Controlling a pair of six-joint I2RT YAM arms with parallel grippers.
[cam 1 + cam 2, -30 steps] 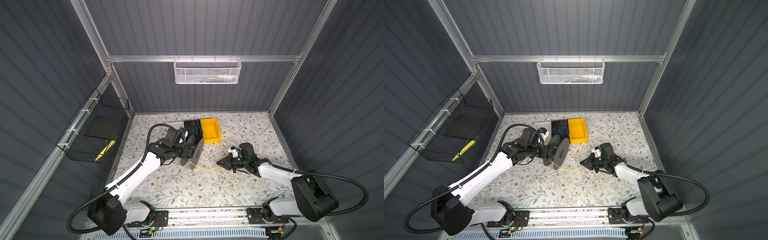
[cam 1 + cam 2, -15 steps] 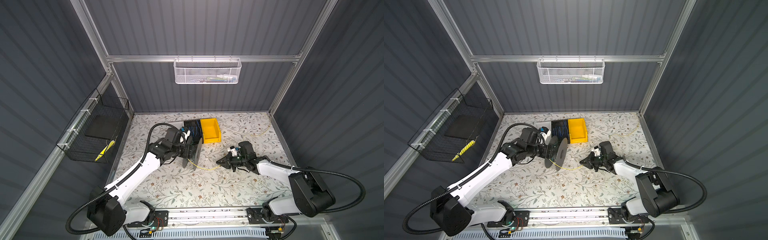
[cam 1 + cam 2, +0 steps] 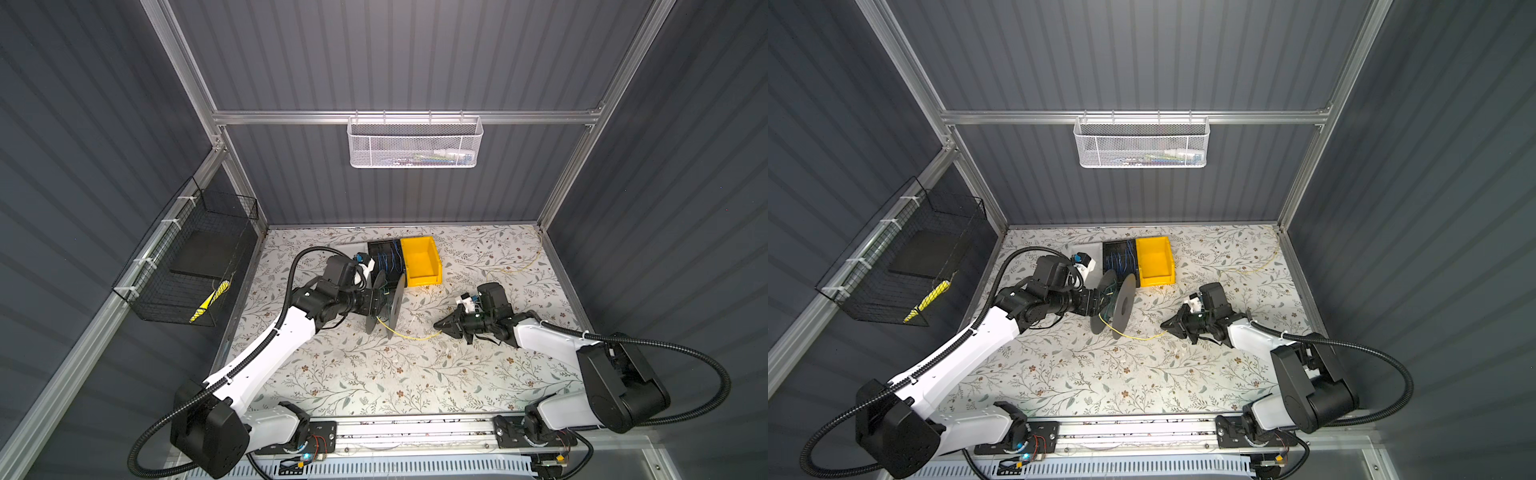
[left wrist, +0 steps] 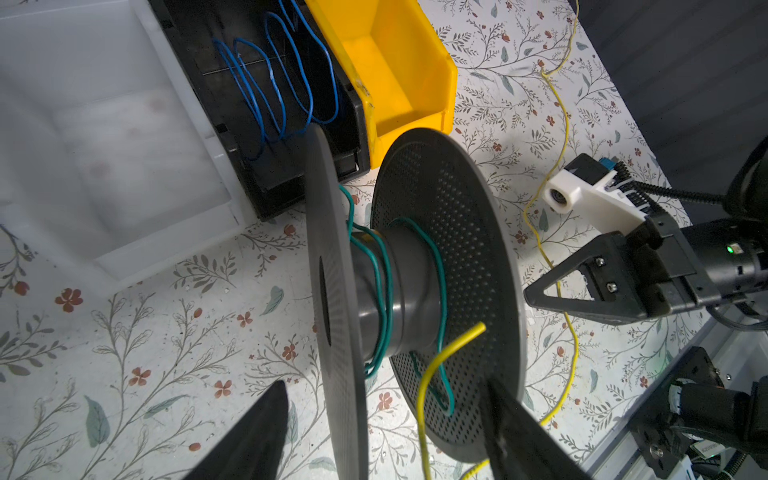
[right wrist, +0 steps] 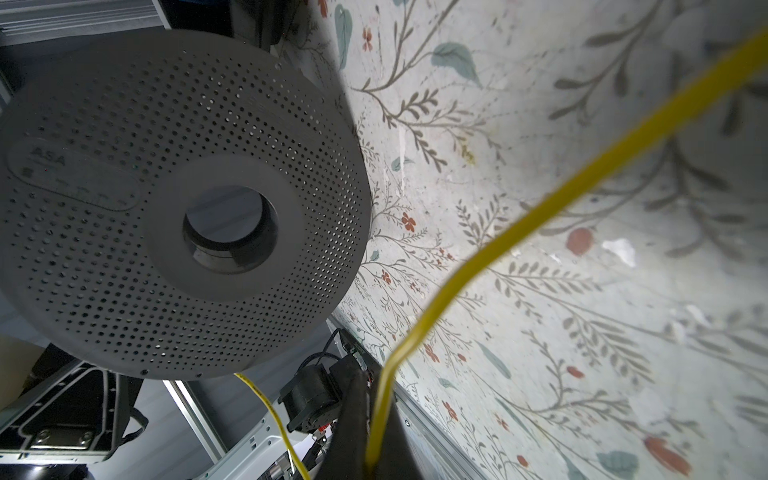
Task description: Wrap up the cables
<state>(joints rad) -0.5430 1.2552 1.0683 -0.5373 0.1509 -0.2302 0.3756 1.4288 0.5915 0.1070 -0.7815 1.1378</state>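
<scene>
The cable [image 3: 415,338] is a thin yellow wire. It runs from a grey two-flange spool [image 3: 392,305] across the table to my right gripper [image 3: 436,323], then on towards the far right corner [image 3: 515,270]. My left gripper [image 4: 384,382] is open at the spool [image 4: 449,257], which stands on the table by itself. Green wire [image 4: 386,282] is wound on the hub, and the cable's loose end [image 4: 457,345] sticks out between the flanges. My right gripper [image 5: 370,382] is shut on the cable [image 5: 498,245], just right of the spool [image 5: 124,208].
A yellow bin [image 3: 432,249], a black bin with blue wires [image 3: 386,257] and a white tray [image 4: 104,124] stand behind the spool. A white mesh basket [image 3: 415,143] hangs on the back rail and a black wire basket [image 3: 187,257] on the left wall.
The spool by my left gripper has turned slightly, and those jaws have narrowed a little. The right gripper has stayed in place with the cable.
</scene>
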